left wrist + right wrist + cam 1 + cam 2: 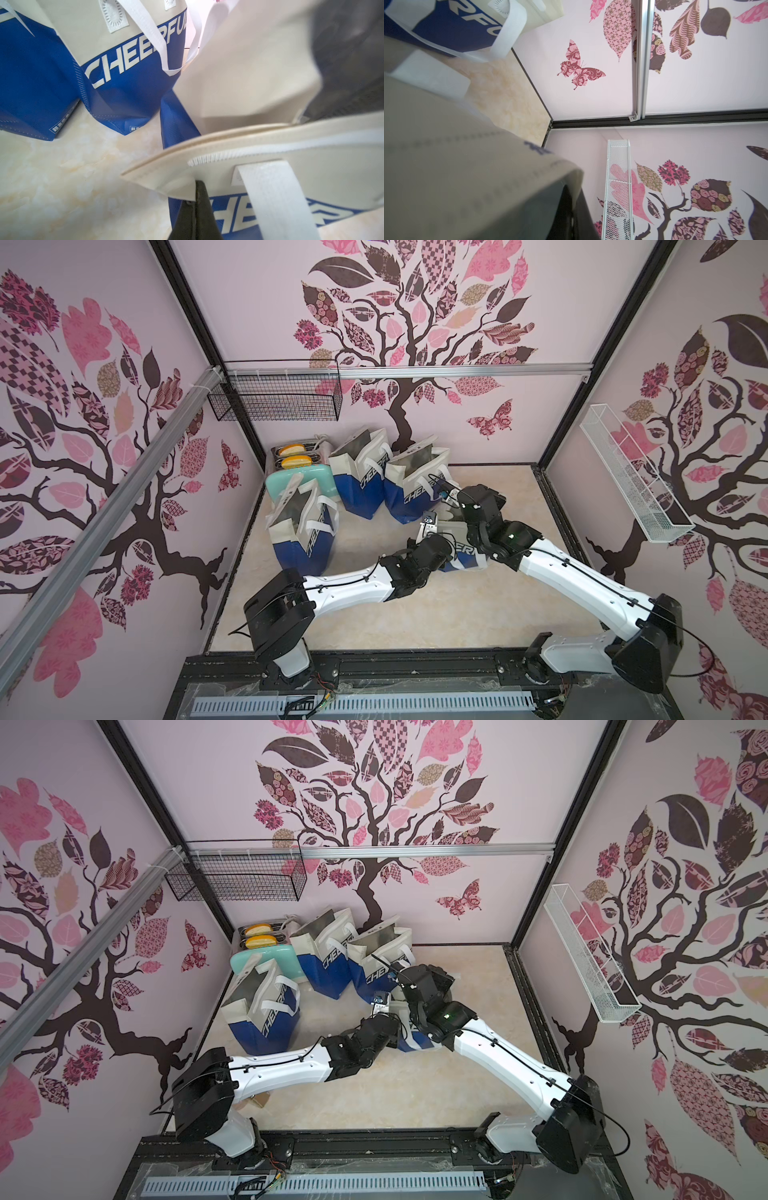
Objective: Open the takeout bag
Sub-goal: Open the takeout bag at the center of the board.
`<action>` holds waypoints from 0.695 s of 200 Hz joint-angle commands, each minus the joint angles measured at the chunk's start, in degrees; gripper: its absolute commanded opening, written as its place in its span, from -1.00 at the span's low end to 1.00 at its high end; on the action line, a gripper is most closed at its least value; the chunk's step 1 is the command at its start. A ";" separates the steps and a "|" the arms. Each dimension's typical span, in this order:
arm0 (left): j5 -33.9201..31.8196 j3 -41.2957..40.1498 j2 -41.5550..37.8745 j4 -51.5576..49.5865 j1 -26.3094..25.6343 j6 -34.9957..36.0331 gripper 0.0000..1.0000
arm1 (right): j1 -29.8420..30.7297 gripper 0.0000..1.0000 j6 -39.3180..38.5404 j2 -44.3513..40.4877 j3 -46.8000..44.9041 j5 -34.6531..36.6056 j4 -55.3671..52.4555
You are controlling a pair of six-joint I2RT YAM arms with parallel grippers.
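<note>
Mostly hidden takeout bag, blurred left tool

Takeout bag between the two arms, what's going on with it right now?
Both arms are working on the takeout bag nearest the robot. The left tool is shut on the bag's cream rim, and the right tool appears shut on the fabric of its opposite side. The mouth looks only partly spread so far. Three other bags already stand open behind it, by the teal toaster.
</note>
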 commanded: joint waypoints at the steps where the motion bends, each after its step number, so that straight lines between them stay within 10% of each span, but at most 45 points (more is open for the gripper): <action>1: -2.41 -1.72 -1.06 -3.90 -0.03 1.18 -1.00 | -0.89 -1.00 -4.58 -0.13 5.05 2.97 3.83; 32: -1.58 -1.42 -1.50 -3.55 -0.03 0.82 -1.00 | -0.82 -1.00 3.59 -0.03 9.39 -2.24 -7.15; 63: -1.03 0.45 -1.17 -3.36 0.03 -0.65 -1.00 | -0.88 0.02 24.94 0.00 17.53 -12.26 -22.91; 139: -2.15 5.19 4.53 0.09 0.15 -7.92 -1.00 | -0.87 0.13 55.41 -14.97 9.74 -18.61 -29.69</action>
